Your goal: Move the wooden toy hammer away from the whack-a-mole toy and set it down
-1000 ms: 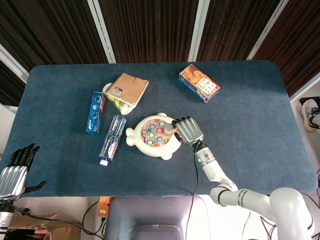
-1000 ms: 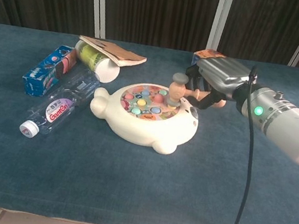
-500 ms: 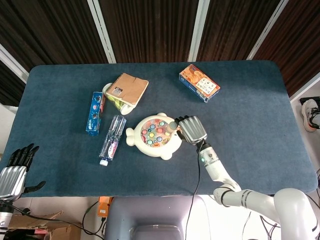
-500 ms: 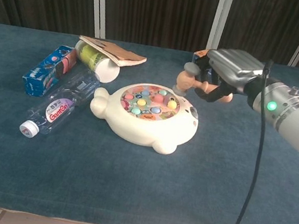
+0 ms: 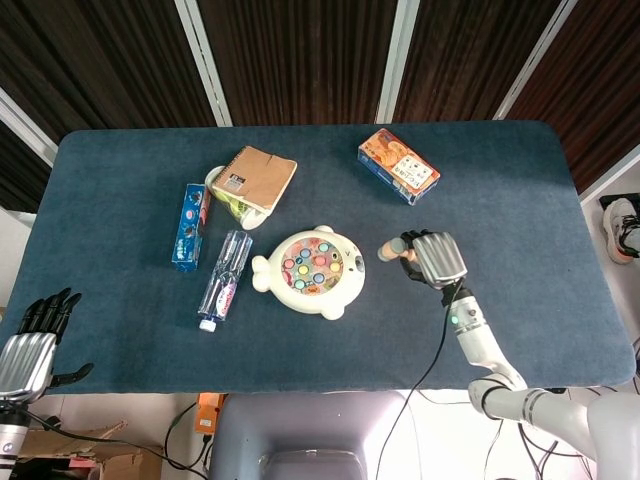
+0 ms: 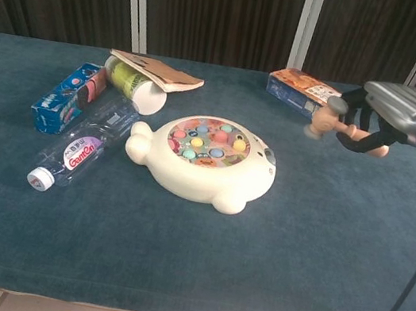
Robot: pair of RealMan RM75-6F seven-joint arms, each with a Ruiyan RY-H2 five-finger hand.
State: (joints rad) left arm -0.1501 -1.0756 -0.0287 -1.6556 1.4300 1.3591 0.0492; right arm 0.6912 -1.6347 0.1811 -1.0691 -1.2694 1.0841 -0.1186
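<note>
My right hand (image 5: pixel 432 258) (image 6: pixel 396 118) grips the handle of the wooden toy hammer (image 5: pixel 391 247) (image 6: pixel 328 121), carried in the air to the right of the whack-a-mole toy (image 5: pixel 310 271) (image 6: pixel 207 158). The hammer's head points left, toward the toy, with a clear gap between them. The cream toy with coloured pegs sits at the table's middle. My left hand (image 5: pixel 30 340) hangs open off the front left corner of the table, holding nothing.
An orange box (image 5: pixel 398 166) (image 6: pixel 303 89) lies behind the right hand. Left of the toy lie a plastic bottle (image 5: pixel 225 277) (image 6: pixel 80 147), a blue box (image 5: pixel 190 225) (image 6: pixel 65 96), and a brown notebook (image 5: pixel 258 176) on a cup (image 6: pixel 136 86). The blue table cloth (image 5: pixel 520 230) spreads to the right.
My right hand has lifted the hammer off the whack-a-mole toy and carried it rightward, away from the toy. The left hand has not moved.
</note>
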